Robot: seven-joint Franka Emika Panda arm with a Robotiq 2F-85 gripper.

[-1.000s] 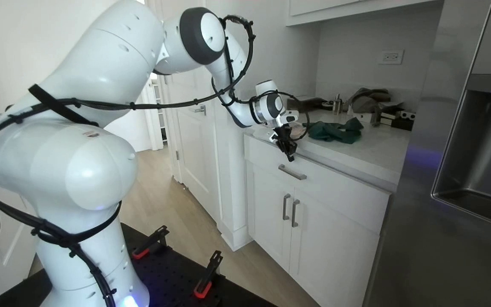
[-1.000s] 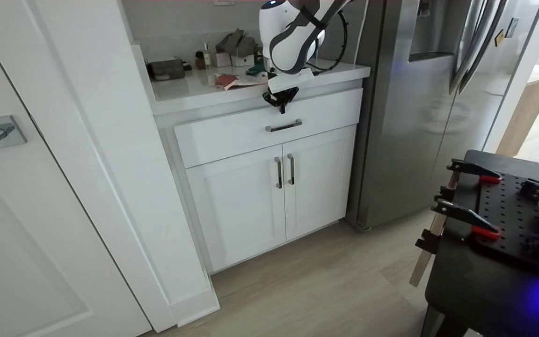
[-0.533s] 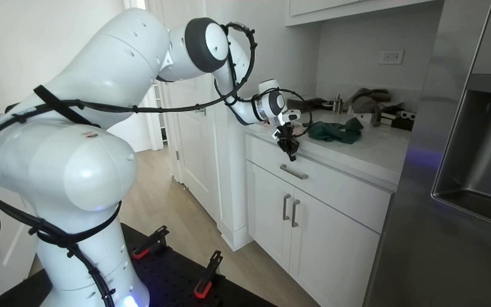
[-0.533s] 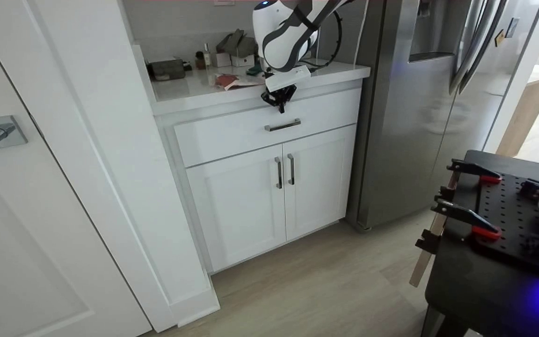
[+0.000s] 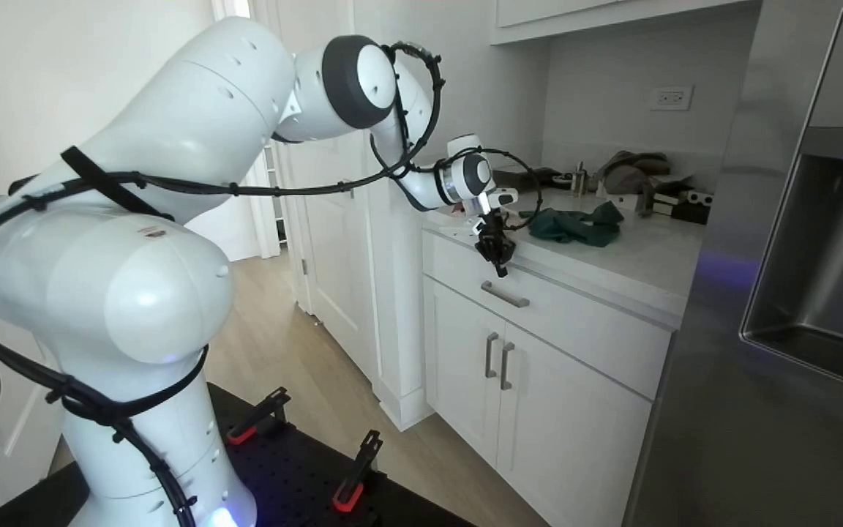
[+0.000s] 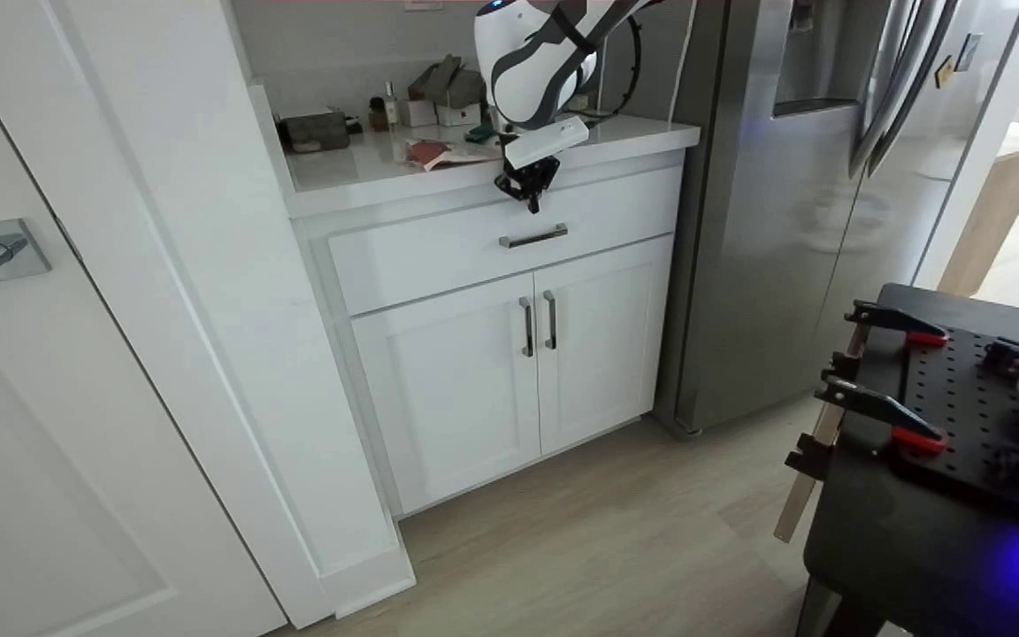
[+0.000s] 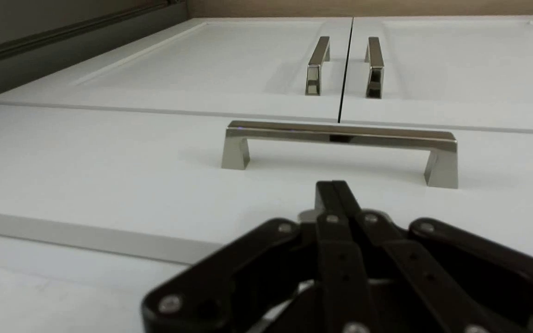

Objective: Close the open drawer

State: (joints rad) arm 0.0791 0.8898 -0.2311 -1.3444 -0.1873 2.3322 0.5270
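Two black fingers of the gripper meet at their tips, the aperture fully narrowed. In both exterior views the gripper hangs in front of the drawer, just above its slim bar handle; whether it touches the white front cannot be told. The drawer sits beneath the countertop and above two cabinet doors, its front appearing level with theirs. On the countertop lie a green cloth and, farther left, a flat red-and-white item. To the right stands a steel refrigerator; to the left, a white door.
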